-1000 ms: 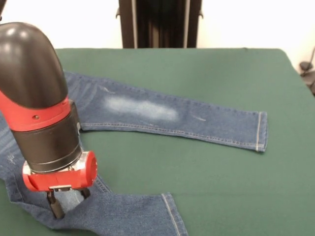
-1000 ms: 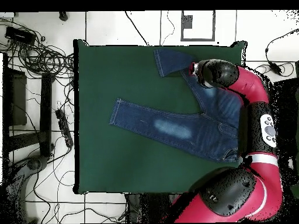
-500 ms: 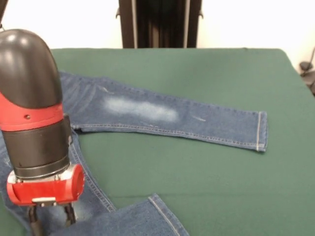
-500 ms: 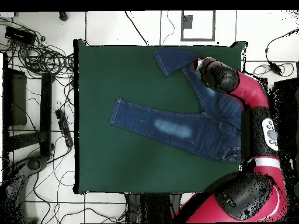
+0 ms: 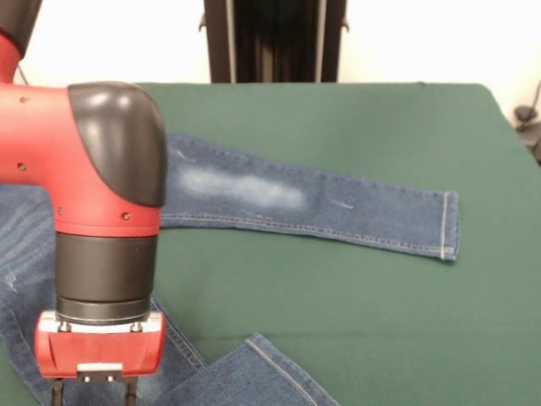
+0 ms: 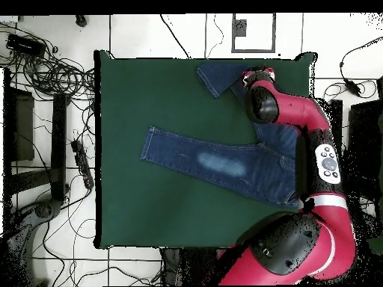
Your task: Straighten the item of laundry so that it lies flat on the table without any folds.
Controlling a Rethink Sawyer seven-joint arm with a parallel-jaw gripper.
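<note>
Jeans (image 5: 338,207): one leg flat across centre frame; other leg folded at lower left.
Gripper (image 5: 93,393): lower left over jeans (tips cropped; grip state unclear).
Table (image 5: 406,321): bare green on the right.

A large rectangular worktop (image 5: 355,321) with a dark green felt-like top is seen filling most of the front view and the middle of the overhead view, where it is set on a white tiled floor (image 6: 135,34). A small pair of blue denim jeans (image 5: 338,211) is laid directly on it. In the front view one leg is stretched flat from centre left toward the right, a faded whitish patch being shown near its left end and a stitched hem at the right. The other leg is found at the lower left, its end turned over in a fold at the bottom edge. The rest of the green surface is left bare.
</note>
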